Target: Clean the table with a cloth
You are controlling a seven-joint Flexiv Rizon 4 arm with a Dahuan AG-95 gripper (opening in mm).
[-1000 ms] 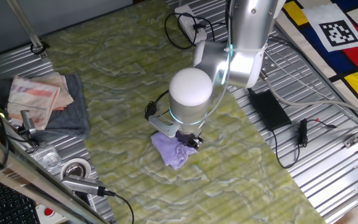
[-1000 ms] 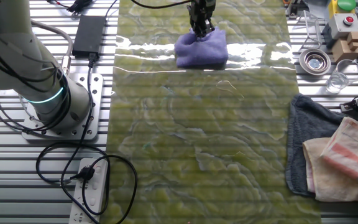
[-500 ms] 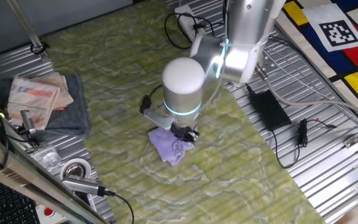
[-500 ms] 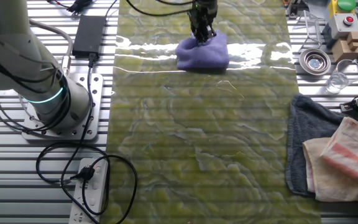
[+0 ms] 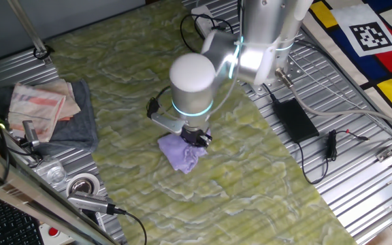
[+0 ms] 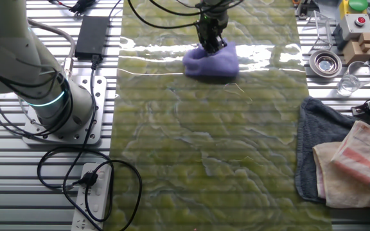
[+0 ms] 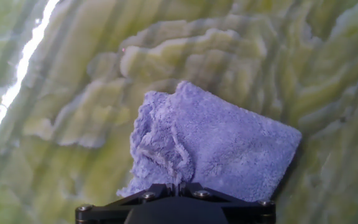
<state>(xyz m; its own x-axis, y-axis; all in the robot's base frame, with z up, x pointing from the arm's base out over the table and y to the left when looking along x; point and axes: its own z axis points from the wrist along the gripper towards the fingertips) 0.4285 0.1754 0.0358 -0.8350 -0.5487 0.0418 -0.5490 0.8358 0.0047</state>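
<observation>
A lavender cloth [image 5: 182, 152] lies crumpled on the yellow-green marbled table [image 5: 128, 88]. My gripper [image 5: 197, 137] is shut on one edge of the cloth and presses it onto the table. In the other fixed view the gripper [image 6: 211, 43] pins the cloth [image 6: 214, 62] near the table's [image 6: 204, 147] far end. In the hand view the cloth [image 7: 210, 146] spreads out ahead of the closed gripper [image 7: 176, 185], with folds bunched where it is pinched.
Folded towels [image 5: 50, 109] lie at the table's left side. A metal bowl [image 5: 82, 185], a glass [image 5: 54, 173] and tools sit near them. A black power brick [image 5: 295, 117], cables and a power strip [image 6: 95, 192] lie on the ribbed metal.
The gripper has dragged the cloth across the table, left and a little away in one fixed view, nearer in the other. The arm has swung with it.
</observation>
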